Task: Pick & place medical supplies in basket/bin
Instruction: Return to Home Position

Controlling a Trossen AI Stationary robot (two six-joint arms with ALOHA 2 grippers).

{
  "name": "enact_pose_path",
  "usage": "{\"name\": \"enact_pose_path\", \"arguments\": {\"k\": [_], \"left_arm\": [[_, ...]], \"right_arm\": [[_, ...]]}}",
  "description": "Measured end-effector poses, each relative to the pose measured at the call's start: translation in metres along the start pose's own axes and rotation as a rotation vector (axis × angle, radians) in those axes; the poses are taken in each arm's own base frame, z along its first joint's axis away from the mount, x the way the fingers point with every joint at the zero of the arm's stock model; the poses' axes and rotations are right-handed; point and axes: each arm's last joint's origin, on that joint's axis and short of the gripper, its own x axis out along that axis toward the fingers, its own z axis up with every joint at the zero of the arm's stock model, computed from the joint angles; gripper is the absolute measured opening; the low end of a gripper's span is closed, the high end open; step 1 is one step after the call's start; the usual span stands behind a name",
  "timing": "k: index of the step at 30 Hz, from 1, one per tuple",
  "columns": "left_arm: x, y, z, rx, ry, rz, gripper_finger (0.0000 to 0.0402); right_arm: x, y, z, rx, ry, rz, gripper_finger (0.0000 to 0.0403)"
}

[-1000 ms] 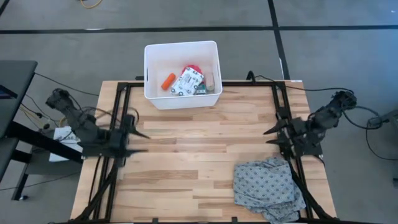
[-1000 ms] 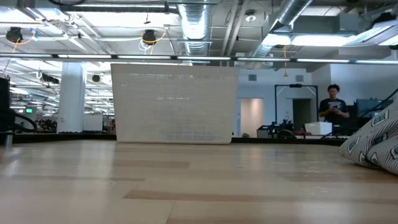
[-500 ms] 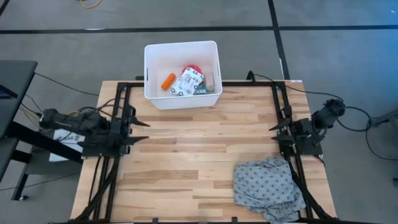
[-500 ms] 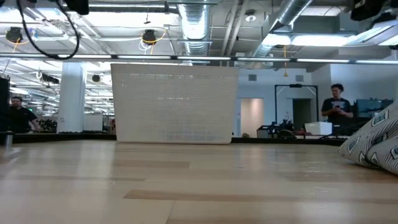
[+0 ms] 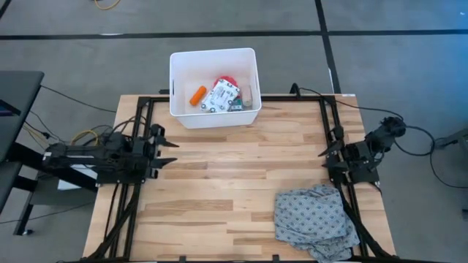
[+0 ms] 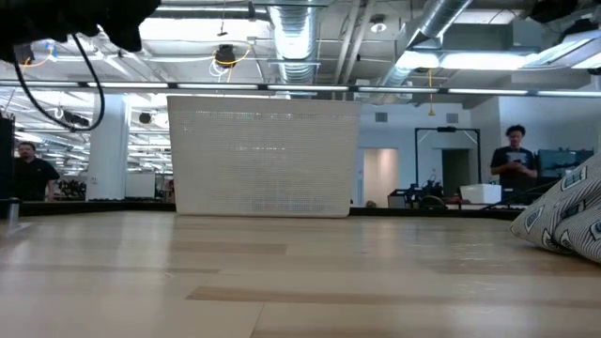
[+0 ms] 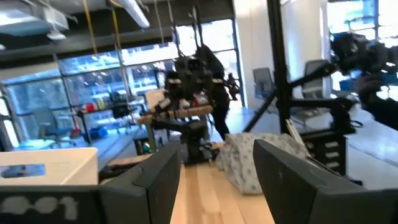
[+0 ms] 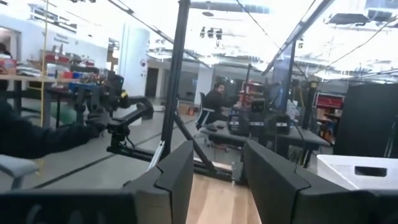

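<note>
The left arm (image 5: 88, 155) has folded flat beside the table (image 5: 234, 168), the left gripper (image 5: 165, 146) shifting slightly toward the bin (image 5: 212, 52). The right gripper (image 5: 327, 155) has drawn back a little toward its edge. A person (image 6: 31, 174) now shows far left in the low view

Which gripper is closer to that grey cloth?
Right. The right gripper is just beyond the cloth, by the table edge; the left gripper is far off across the table.

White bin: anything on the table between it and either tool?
Nothing visible: bare table between the white bin and the left tool, likewise the right tool. The grey cloth lies off both lines, at the front right corner.
</note>
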Motion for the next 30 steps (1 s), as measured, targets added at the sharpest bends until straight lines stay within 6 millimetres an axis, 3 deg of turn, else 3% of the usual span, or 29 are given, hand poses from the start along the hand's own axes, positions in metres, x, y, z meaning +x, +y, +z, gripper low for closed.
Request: {"name": "enact_pose_path", "arguments": {"k": [6, 16, 23, 27, 30], "left_arm": [[-0.001, 0.002, -0.016, 0.018, -0.055, 0.025, 0.0193], [-0.002, 0.003, -0.019, -0.006, -0.071, -0.032, 0.0193], [-0.007, 0.002, -0.039, 0.034, -0.133, -0.005, 0.0192], [-0.007, 0.006, -0.040, 0.039, -0.117, 0.039, 0.0192], [-0.008, 0.007, -0.042, 0.022, -0.104, 0.034, 0.0192]], "right_arm": [[0.009, 0.009, -0.025, 0.014, -0.052, -0.026, 0.0136], [0.016, 0.014, -0.072, -0.023, -0.093, -0.143, 0.0137], [0.017, 0.005, -0.073, -0.059, -0.128, -0.192, 0.0138], [0.016, -0.003, -0.069, -0.115, -0.174, -0.231, 0.0137], [0.016, -0.008, -0.076, -0.074, -0.107, -0.279, 0.0138]]}}
